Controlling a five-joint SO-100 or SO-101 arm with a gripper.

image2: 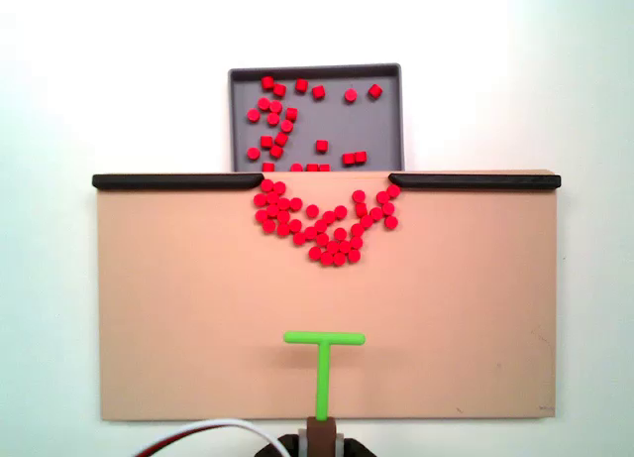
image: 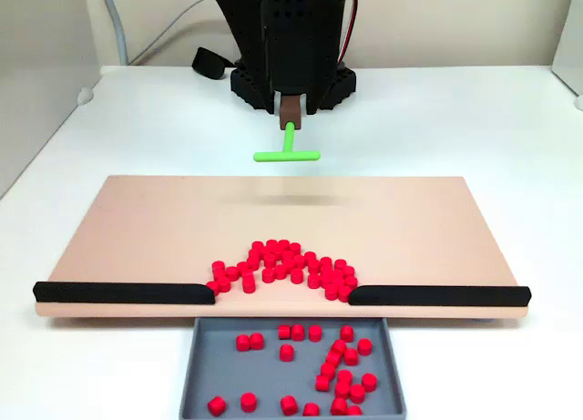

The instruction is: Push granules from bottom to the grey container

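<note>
Red granules (image: 284, 265) lie heaped on the beige board (image2: 178, 308) at the gap between two black strips (image2: 173, 180); more sit scattered in the grey container (image: 228, 370) beyond the gap. My gripper (image: 290, 110) clamps a green T-shaped pusher (image2: 324, 353), held well apart from the heap.

A white table (image: 118, 119) carries everything in both fixed views. A broad beige board (image: 164, 229) lies flat on it. Touching the middle of one long edge of the board sits the grey container (image: 202, 365), a shallow tray also resting on the table. At the far side in a fixed view, the arm's black base (image: 291, 78) stands on the table, with a black strap (image: 208, 63) beside it.
</note>
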